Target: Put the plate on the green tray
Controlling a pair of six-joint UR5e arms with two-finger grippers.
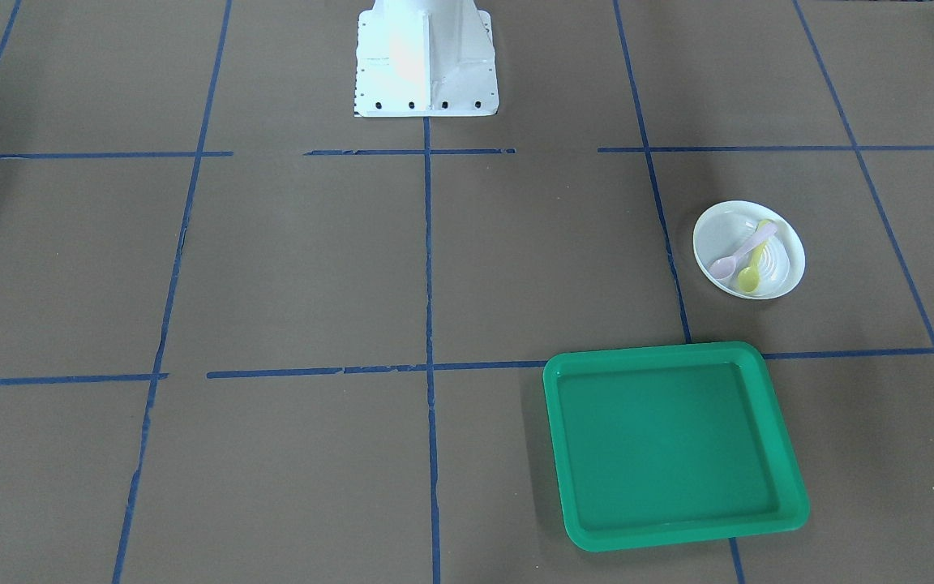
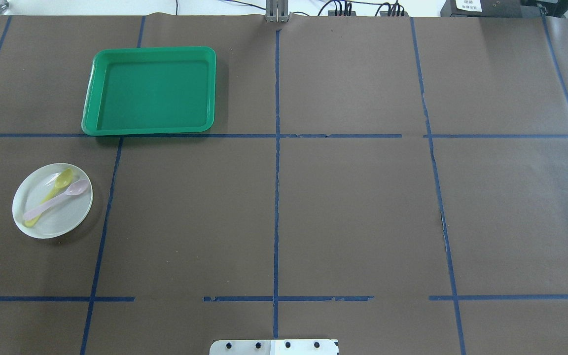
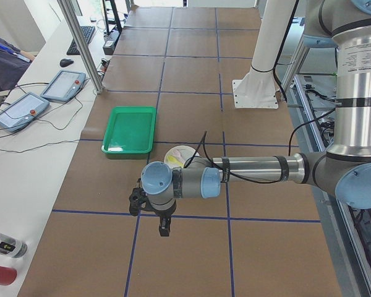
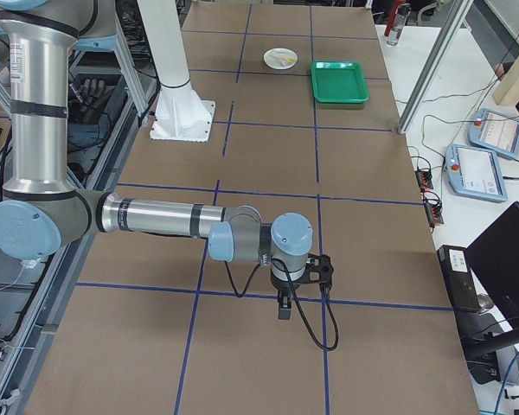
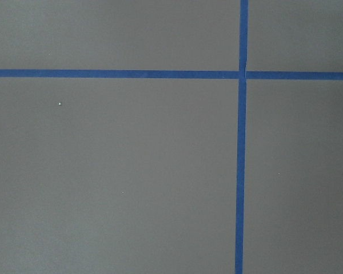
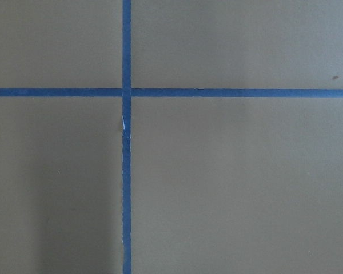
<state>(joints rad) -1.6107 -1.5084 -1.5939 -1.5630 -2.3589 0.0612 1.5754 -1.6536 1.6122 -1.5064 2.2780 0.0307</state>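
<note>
The small white plate (image 2: 62, 219) lies on the brown table, left of the robot, with a yellow-green spoon (image 2: 61, 181) and a pink spoon (image 2: 76, 188) on it. The green tray (image 2: 151, 91) lies beyond it, empty, a short gap apart; both also show in the front view, plate (image 1: 718, 235) and tray (image 1: 670, 442). My left gripper (image 3: 163, 230) shows only in the exterior left view, hanging over the table, past the plate (image 3: 175, 154). My right gripper (image 4: 283, 309) shows only in the exterior right view, far from the plate (image 4: 281, 57). I cannot tell whether either is open.
The robot's white base (image 1: 425, 61) stands at the table's middle edge. Blue tape lines cross the brown cover. A metal post (image 3: 80, 43) stands near the tray's far side, and teach pendants (image 3: 62, 85) lie on the side bench.
</note>
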